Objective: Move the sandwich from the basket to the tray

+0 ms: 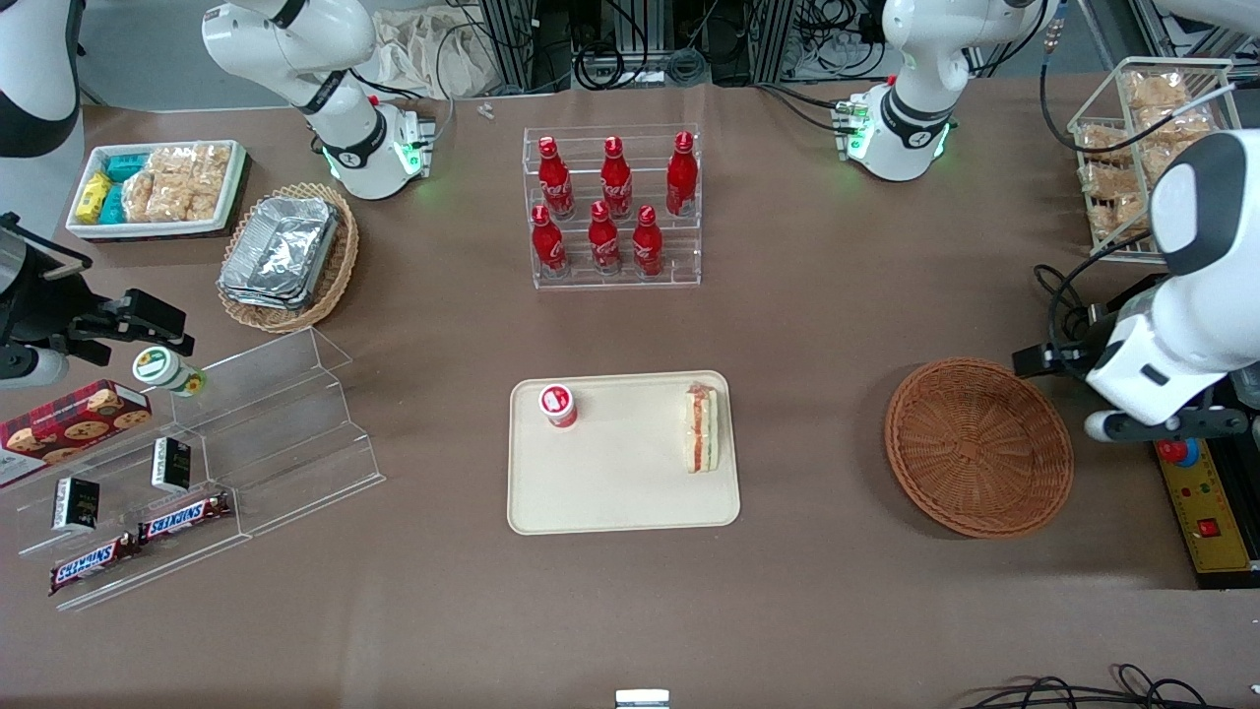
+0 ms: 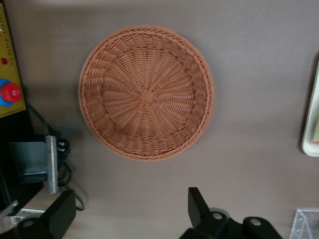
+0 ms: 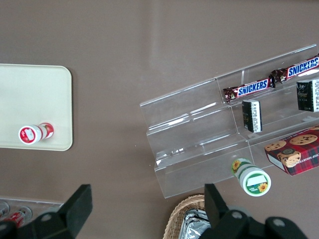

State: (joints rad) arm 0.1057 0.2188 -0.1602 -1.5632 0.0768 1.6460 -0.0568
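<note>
The sandwich (image 1: 702, 428) lies on the cream tray (image 1: 622, 492), near the tray edge closest to the basket, its red and green filling facing up. The round reddish-brown basket (image 1: 977, 445) (image 2: 147, 94) holds nothing. My left gripper (image 2: 128, 211) hovers above the table beside the basket, a little farther from the front camera than it, toward the working arm's end. Its fingers (image 2: 197, 204) stand wide open with only bare tabletop between them. One rim of the tray (image 2: 311, 124) shows in the left wrist view.
A small red-capped bottle (image 1: 557, 406) also stands on the tray. A yellow control box with a red button (image 1: 1203, 502) sits beside the basket. Farther off are a rack of red bottles (image 1: 612, 207), a clear stepped shelf (image 1: 246, 433) and an oval basket of foil trays (image 1: 287, 254).
</note>
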